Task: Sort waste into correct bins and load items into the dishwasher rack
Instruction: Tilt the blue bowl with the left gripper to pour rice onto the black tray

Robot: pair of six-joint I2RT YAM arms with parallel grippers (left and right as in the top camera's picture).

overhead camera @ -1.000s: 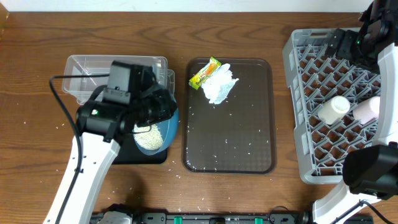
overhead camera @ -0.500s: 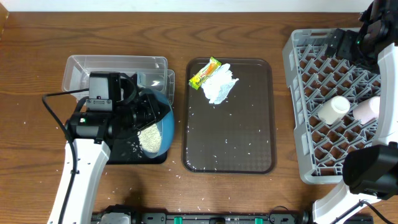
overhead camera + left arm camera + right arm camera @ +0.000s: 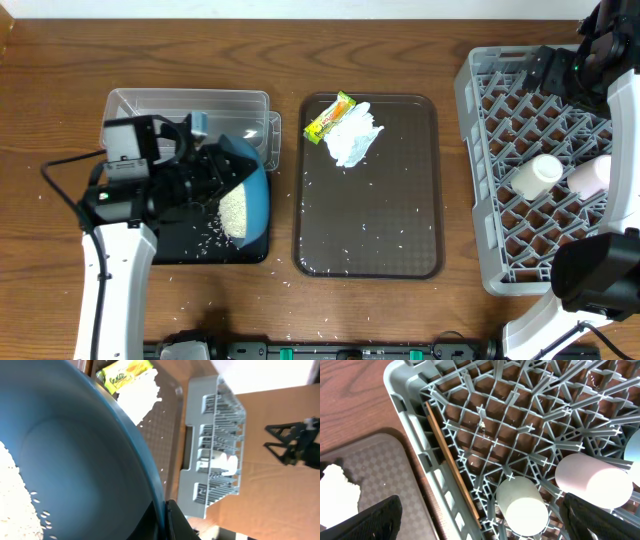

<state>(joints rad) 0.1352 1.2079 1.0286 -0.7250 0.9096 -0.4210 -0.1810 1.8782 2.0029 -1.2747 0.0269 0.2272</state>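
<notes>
My left gripper is shut on the rim of the large blue bowl, which is tipped steeply on its side over the black tray. White rice lies heaped against the bowl's low wall, and loose grains are scattered on the tray. The clear tub stands just behind. A snack wrapper and a crumpled tissue lie on the brown tray. My right gripper hangs open above the grey rack, which holds a white cup, a pink cup and chopsticks.
Stray rice grains dot the brown tray and the wooden table around the black tray. The rack fills the right side, and the right arm's base stands in front of it.
The left arm has swung left and tipped the blue bowl steeper. Rice has slid toward the bowl's low side, and grains now lie on the black tray. The right arm has not moved.
</notes>
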